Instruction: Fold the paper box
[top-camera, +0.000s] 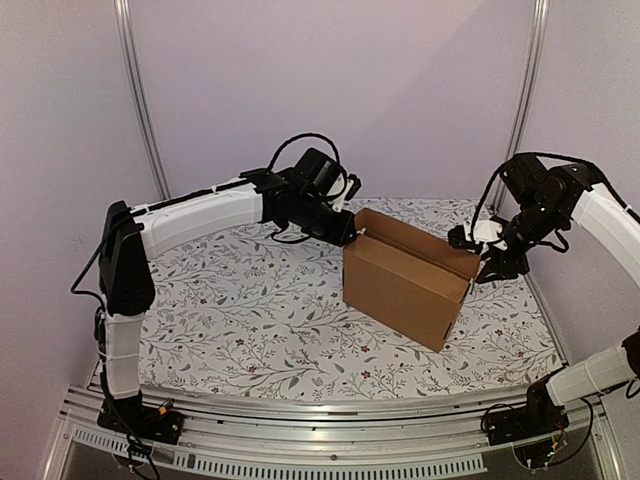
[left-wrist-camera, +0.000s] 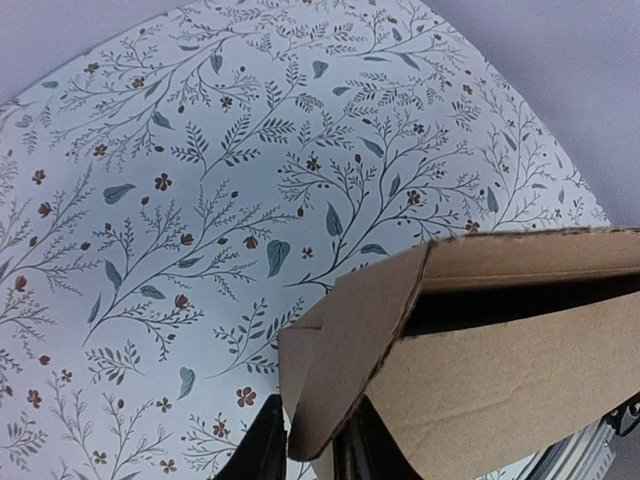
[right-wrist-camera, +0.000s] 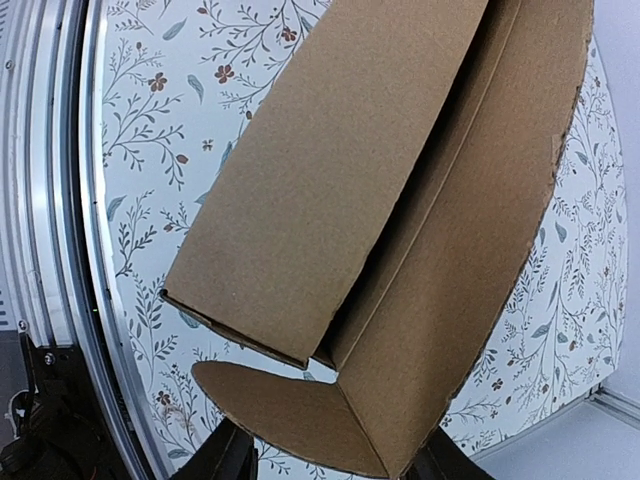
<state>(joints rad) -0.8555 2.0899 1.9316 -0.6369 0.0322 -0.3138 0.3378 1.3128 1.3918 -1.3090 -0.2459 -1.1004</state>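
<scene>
Paper box (top-camera: 405, 285) standing right of table centre, a gripper at each upper end.
Left gripper (left-wrist-camera: 312, 455) straddles a corner flap and right gripper (right-wrist-camera: 330, 465) straddles the one at the opposite end. Whether either pinches cannot be told. The box stands open-topped on the floral table cover (top-camera: 250, 300).

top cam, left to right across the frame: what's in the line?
left arm → left gripper at the box's left end → paper box → right gripper at the box's right end → right arm
</scene>
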